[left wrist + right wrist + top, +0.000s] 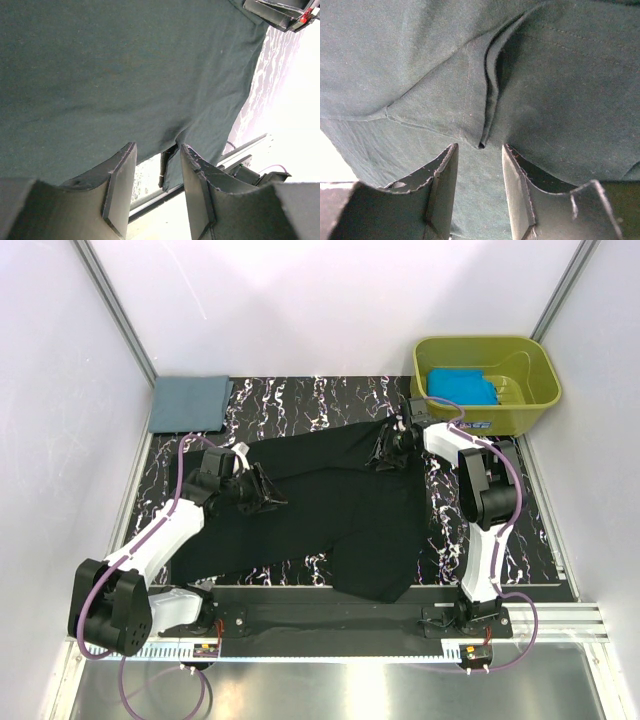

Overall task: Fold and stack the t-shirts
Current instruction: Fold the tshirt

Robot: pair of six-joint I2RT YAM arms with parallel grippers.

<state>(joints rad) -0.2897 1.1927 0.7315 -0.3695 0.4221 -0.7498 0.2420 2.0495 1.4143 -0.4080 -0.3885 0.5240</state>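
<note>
The large black t-shirt lies spread over the middle of the table, partly folded and creased. My left gripper is over the shirt's left-middle part. In the left wrist view it is open, with the shirt's hem just beyond the fingertips and nothing between them. My right gripper is at the shirt's far right edge. In the right wrist view it is open low over the cloth, with a raised fold just ahead of its tips. The grey-blue t-shirt lies folded at the back left. The turquoise t-shirt is in the tub.
The olive-green tub stands at the back right corner. White walls with metal posts close in the table on three sides. A metal rail with the arm bases runs along the near edge. The marbled tabletop shows behind the black shirt.
</note>
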